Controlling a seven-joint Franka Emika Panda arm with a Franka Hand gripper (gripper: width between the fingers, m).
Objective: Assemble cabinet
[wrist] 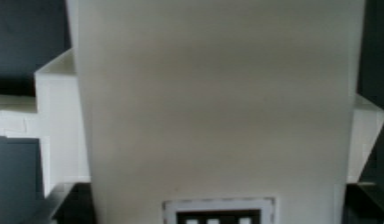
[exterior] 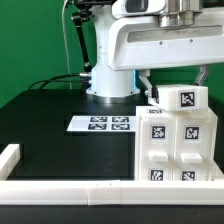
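The cabinet (exterior: 180, 148) is a white box with several black-and-white tags, standing at the exterior view's right near the front wall. A white tagged block (exterior: 184, 99) sits on top of it. My gripper (exterior: 176, 86) comes down from above with its dark fingers on either side of that block, shut on it. In the wrist view the white block (wrist: 207, 100) fills most of the picture, with a tag (wrist: 221, 212) near the gripper (wrist: 210, 206). The dark fingertips (wrist: 64, 203) show at its two sides. The cabinet's inside is hidden.
The marker board (exterior: 102, 123) lies flat on the black table to the left of the cabinet in the exterior view. A low white border wall (exterior: 60, 187) runs along the front and left edges. The arm's white base (exterior: 112, 70) and cables stand behind.
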